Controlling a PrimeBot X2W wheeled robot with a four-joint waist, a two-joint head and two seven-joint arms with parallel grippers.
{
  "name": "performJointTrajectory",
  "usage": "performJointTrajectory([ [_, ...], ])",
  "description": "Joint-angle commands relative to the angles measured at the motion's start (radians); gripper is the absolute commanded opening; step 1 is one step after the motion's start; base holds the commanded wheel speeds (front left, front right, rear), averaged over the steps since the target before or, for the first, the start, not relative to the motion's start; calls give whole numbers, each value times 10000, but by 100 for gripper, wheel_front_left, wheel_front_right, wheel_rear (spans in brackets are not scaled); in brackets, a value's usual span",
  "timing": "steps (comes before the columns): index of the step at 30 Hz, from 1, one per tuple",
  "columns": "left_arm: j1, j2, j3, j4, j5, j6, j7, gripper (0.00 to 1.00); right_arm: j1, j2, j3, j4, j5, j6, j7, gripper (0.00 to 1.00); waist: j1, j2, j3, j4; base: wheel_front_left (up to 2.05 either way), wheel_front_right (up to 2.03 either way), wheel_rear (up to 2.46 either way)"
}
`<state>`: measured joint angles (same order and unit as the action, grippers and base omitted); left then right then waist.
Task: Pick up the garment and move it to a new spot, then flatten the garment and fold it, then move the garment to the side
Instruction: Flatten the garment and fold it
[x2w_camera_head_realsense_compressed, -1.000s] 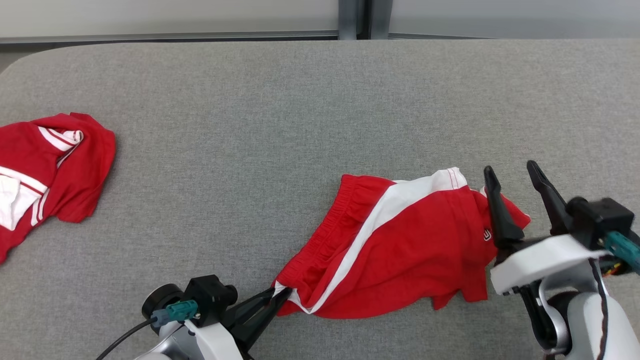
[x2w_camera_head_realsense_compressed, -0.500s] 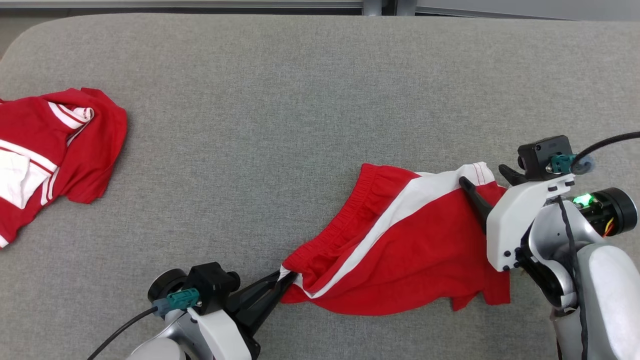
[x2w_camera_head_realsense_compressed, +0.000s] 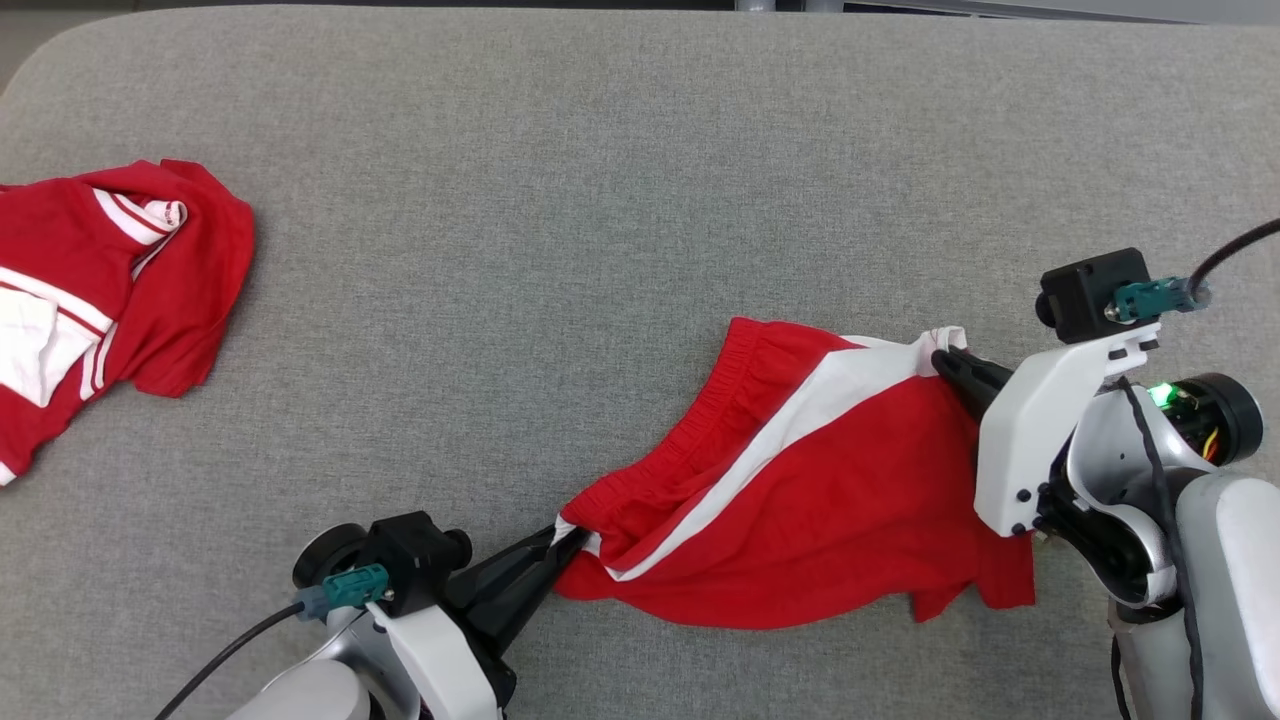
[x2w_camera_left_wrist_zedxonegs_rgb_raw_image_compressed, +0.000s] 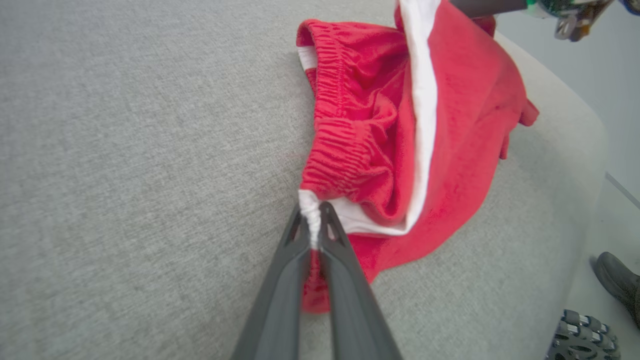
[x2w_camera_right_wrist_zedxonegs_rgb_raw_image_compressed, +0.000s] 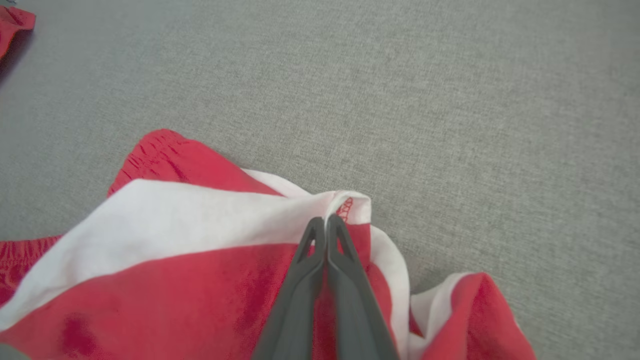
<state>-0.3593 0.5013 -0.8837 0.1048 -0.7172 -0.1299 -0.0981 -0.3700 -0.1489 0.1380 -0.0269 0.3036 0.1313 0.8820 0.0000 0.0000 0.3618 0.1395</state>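
Garment (x2w_camera_head_realsense_compressed: 820, 490) clamped by left hand (x2w_camera_head_realsense_compressed: 570, 535) and right hand (x2w_camera_head_realsense_compressed: 940, 358); second red garment (x2w_camera_head_realsense_compressed: 150, 260) at head view's left.

Red-and-white soft cloth shorts (x2w_camera_head_realsense_compressed: 800, 500), matt, with a puckered elastic waistband, lie on a grey tabletop (x2w_camera_head_realsense_compressed: 600, 200) covered in coarse, matt woven fabric. Long dark fingers (x2w_camera_left_wrist_zedxonegs_rgb_raw_image_compressed: 345, 300) look like smooth matt plastic; the wrist shell (x2w_camera_head_realsense_compressed: 1020, 440) is glossy white plastic.

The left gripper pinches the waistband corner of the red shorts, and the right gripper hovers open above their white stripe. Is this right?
Not fully. The right gripper is not open: it is shut on the end of the white stripe of the red shorts, as the right wrist view shows. The left gripper does pinch the waistband corner.
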Motion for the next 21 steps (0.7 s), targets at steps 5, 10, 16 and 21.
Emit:
performJointTrajectory([
  [5,-231,71,197,164,-81,67,-298,0,242,-73,-4,-647,20,-10,-1179,0,0,0,22,-19,0,0,0],
  [10,-265,164,568,175,-127,336,-652,0,686,-10,28,-1174,-226,-9,-2800,0,0,0,-80,-152,0,0,0],
  [16,-439,305,1319,-37,-288,853,-1117,0,1370,271,-232,-1630,-924,-7,-5262,0,0,0,-314,-362,0,0,0],
  [21,-587,350,2059,-393,-461,1336,-1379,0,1916,680,-559,-1767,-1371,-7,-7126,0,0,0,-652,-628,0,0,0],
])
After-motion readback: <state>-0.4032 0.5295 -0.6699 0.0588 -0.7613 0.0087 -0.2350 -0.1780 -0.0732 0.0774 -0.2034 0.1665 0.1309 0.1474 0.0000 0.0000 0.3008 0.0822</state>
